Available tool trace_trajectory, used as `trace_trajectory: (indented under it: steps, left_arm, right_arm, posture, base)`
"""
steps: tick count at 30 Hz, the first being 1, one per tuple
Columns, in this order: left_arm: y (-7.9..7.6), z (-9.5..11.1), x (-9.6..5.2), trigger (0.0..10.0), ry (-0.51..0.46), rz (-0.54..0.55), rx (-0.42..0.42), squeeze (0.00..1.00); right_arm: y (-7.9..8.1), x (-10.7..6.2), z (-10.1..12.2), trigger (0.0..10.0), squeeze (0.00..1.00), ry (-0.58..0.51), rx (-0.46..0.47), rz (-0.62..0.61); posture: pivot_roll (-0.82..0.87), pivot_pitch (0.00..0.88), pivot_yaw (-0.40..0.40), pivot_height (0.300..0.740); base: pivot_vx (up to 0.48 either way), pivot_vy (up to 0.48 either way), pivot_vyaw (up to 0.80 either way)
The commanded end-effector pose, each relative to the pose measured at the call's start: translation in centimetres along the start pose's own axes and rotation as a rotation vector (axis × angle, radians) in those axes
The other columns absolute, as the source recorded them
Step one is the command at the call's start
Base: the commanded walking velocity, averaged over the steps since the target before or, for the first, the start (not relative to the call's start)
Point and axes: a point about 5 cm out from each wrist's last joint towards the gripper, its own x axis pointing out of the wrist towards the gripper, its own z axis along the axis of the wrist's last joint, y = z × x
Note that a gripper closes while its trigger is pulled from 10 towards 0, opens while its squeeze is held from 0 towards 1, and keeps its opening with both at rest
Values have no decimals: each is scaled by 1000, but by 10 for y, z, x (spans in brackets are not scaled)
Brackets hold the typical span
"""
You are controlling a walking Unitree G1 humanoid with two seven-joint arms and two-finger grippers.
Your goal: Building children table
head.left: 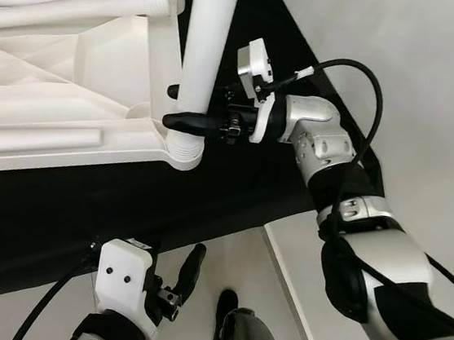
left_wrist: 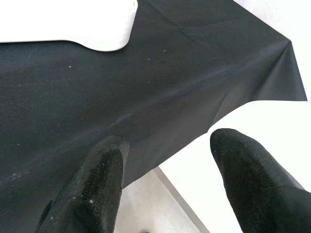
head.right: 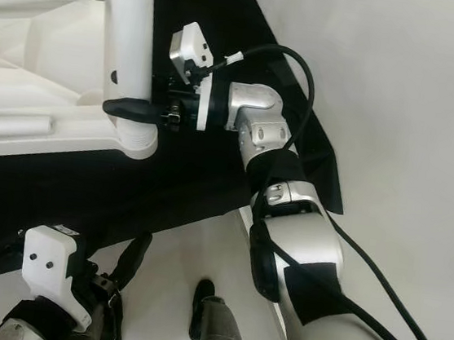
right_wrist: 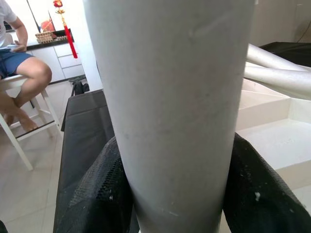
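A white plastic tabletop (head.left: 45, 108) lies upside down on a black cloth (head.left: 83, 211). A white table leg (head.left: 207, 36) stands upright in the near right corner socket (head.left: 181, 152). My right gripper (head.left: 177, 107) is shut on this leg just above the socket; in the right wrist view the leg (right_wrist: 170, 111) sits between both black fingers (right_wrist: 97, 194). Other loose white legs (head.left: 57, 7) lie across the tabletop. My left gripper (head.left: 186, 276) hangs low near the cloth's front edge, open and holding nothing, its fingers (left_wrist: 92, 189) apart at the cloth's edge.
The black cloth (head.right: 297, 129) ends in a corner at the right, with pale floor (head.left: 432, 95) beyond. A person's foot (head.left: 226, 322) shows below. A person sits on a white stool (right_wrist: 19, 73) in the background of the right wrist view.
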Motion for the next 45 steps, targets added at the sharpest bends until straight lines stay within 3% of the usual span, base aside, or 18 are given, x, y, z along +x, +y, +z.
trace_trajectory:
  steps: [1,5,6,7,8,10,11,13,20,27,28,29,31,32,33,39,40,45]
  left_arm:
    - [-2,-1,-4,10000,18,5,-7,0]
    - [-3,-2,-5,10000,19,4,-10,0]
    - [-3,-2,-6,10000,20,4,-12,0]
    - [-3,-2,-6,10000,20,4,-12,0]
    - [-4,-2,-6,10000,20,4,-13,0]
    - [-5,-1,-7,10000,18,10,-17,0]
    - [-5,-1,-7,10000,18,10,-17,0]
    - [-3,0,-7,10000,18,14,-15,0]
    - [0,-2,-5,10000,19,18,-5,0]
    - [1,-1,-3,10000,9,28,3,0]
    - [2,-2,-3,10000,9,30,4,0]
    - [2,-2,-2,10000,8,30,5,0]
    - [2,-2,-2,10000,8,30,6,0]
    - [2,-2,0,10000,5,25,4,0]
    - [2,-2,0,10000,5,25,4,0]
    - [1,-3,2,10000,2,20,1,0]
    - [1,-3,2,10000,2,20,1,0]
    - [0,-3,2,10000,1,20,0,0]
  right_arm:
    - [0,-2,0,0,0,-15,13,16]
    - [-2,-7,-8,0,0,35,3,-83]
    - [-5,-6,-26,0,0,149,-5,-296]
    - [-5,-6,-26,0,0,149,-5,-296]
    - [-6,-7,-37,0,0,228,-29,-450]
    - [34,-4,-76,0,0,304,93,-690]
    - [34,-4,-76,0,0,304,93,-690]
    - [72,5,-93,0,0,313,211,-802]
    - [51,26,-81,0,0,246,157,-870]
    - [60,34,-71,0,0,249,182,-917]
    - [61,37,-65,3765,0,237,173,-903]
    - [60,39,-61,10000,0,214,166,-876]
    - [58,40,-58,10000,0,193,165,-849]
    - [48,41,-48,10000,1000,104,151,-702]
    - [48,41,-48,10000,1000,104,151,-702]
    - [32,32,-25,10000,980,-11,86,-352]
    - [30,30,-23,10000,0,2,50,-288]
    - [28,28,-19,10000,0,21,12,-213]
  posture:
    - [53,404,-96,740]
    - [38,406,-109,740]
    - [29,408,-129,740]
    - [29,408,-129,740]
    - [29,408,-129,740]
    - [45,403,-136,740]
    - [45,403,-136,740]
    - [45,426,-124,740]
    - [45,394,-126,740]
    - [48,387,-123,740]
    - [49,381,-119,740]
    - [48,381,-120,740]
    - [42,377,-120,740]
    - [41,375,-121,740]
    - [41,375,-121,740]
    - [43,370,-125,740]
    - [45,369,-127,740]
    - [50,366,-130,740]
  base:
    - [0,0,0]
    - [0,0,0]
    - [0,0,0]
    - [0,0,0]
    - [0,0,0]
    - [0,0,0]
    - [0,0,0]
    - [0,0,0]
    - [0,0,0]
    - [0,0,0]
    - [0,0,0]
    - [0,0,0]
    - [0,0,0]
    - [0,0,0]
    - [0,0,0]
    - [0,0,0]
    - [0,0,0]
    - [0,0,0]
